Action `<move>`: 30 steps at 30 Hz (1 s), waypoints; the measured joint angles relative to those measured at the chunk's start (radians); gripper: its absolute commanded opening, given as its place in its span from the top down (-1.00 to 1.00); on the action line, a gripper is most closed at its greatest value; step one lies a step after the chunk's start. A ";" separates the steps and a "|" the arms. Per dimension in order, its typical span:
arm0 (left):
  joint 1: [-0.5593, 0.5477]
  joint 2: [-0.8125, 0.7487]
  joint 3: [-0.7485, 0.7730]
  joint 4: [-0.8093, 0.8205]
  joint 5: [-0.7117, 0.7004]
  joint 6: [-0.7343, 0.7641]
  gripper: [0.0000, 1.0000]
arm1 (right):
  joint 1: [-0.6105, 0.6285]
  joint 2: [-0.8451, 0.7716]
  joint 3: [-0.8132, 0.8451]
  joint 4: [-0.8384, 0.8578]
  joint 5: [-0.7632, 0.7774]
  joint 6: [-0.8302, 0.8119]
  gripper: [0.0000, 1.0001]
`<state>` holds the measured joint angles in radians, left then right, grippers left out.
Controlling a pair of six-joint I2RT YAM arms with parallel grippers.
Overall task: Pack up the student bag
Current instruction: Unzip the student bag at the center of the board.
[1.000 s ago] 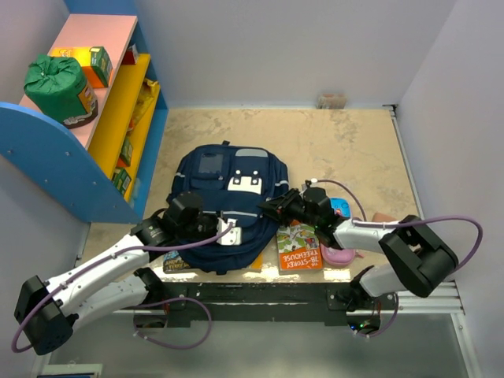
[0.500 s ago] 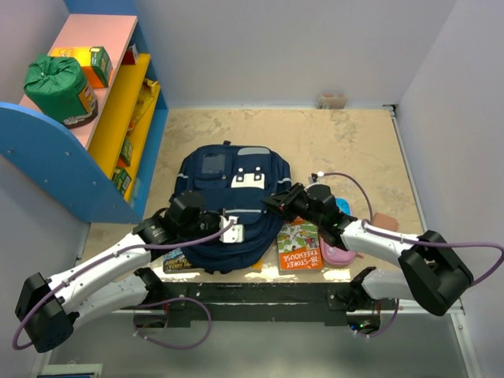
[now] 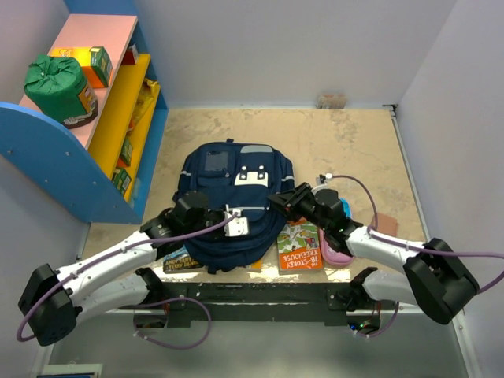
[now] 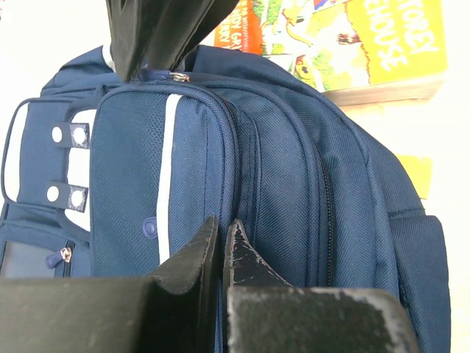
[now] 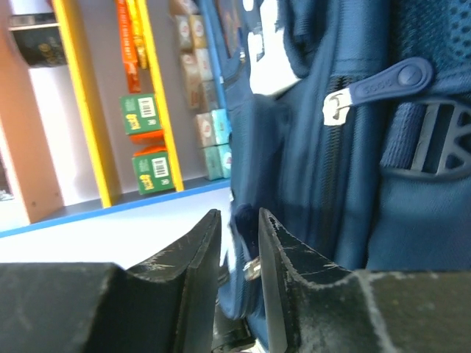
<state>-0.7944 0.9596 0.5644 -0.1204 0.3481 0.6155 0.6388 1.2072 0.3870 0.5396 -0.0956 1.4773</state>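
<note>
Navy student bag (image 3: 224, 177) lies mid-surface (image 3: 339, 142). Left gripper (image 4: 221, 228) clenched near its 6 o'clock edge. Right gripper (image 5: 238, 220), barely parted, pinches bag fabric at 3 o'clock. Bag has since shifted slightly toward 12 o'clock.

A: student bag (image 3: 232, 197) is covering most of the book (image 3: 183, 261) at its near-left corner.
B: zip pull (image 5: 251, 269) between the right fingers (image 5: 195, 273) is blurring out, can't tell if they're pinching it. small object (image 3: 331, 100) by back wall is reading too tiny.
</note>
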 measured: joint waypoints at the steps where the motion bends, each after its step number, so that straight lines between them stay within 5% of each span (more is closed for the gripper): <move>1: 0.000 0.004 0.000 0.004 -0.006 -0.003 1.00 | -0.003 -0.007 -0.005 0.004 0.000 0.003 0.33; 15: -0.001 0.022 0.000 0.025 -0.024 -0.029 1.00 | -0.045 0.019 -0.063 0.057 -0.011 0.011 0.61; 21: -0.001 0.022 0.000 0.025 -0.024 -0.029 1.00 | -0.045 0.086 -0.055 0.088 -0.042 -0.002 0.21; 30: 0.000 0.022 0.000 0.025 -0.024 -0.029 1.00 | -0.051 0.137 -0.039 0.129 -0.065 0.015 0.41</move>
<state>-0.7944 0.9813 0.5644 -0.0956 0.3241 0.5869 0.5880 1.3437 0.3481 0.6689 -0.1604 1.4921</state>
